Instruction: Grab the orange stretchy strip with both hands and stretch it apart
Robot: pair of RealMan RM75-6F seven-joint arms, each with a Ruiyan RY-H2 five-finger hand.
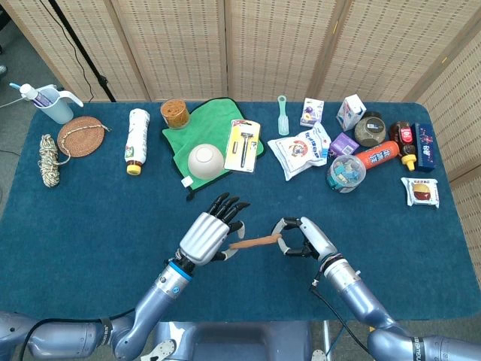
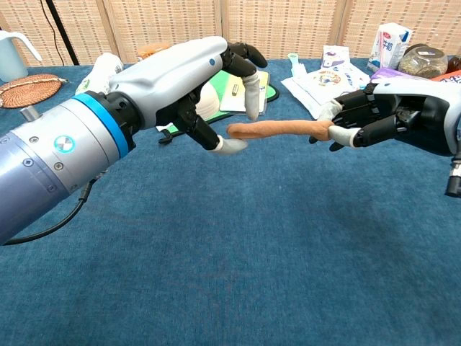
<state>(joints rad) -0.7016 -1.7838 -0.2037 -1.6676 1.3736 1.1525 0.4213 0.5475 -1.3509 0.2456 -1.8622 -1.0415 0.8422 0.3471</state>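
The orange stretchy strip (image 1: 255, 241) (image 2: 277, 129) hangs level above the blue table between my two hands. My right hand (image 1: 302, 238) (image 2: 385, 114) pinches its right end between thumb and fingers. My left hand (image 1: 207, 237) (image 2: 176, 79) is at the strip's free left end, fingers spread. Its thumb tip (image 2: 230, 145) sits just under that end and its fingers (image 2: 251, 94) arch above it. I see no grip by the left hand on the strip.
Along the far side lie a green cloth (image 1: 197, 134) with a white bowl (image 1: 207, 160), a razor pack (image 1: 243, 145), a white bottle (image 1: 136, 130), a snack bag (image 1: 301, 151) and several jars and boxes at right. A rope coil (image 1: 49, 158) lies far left.
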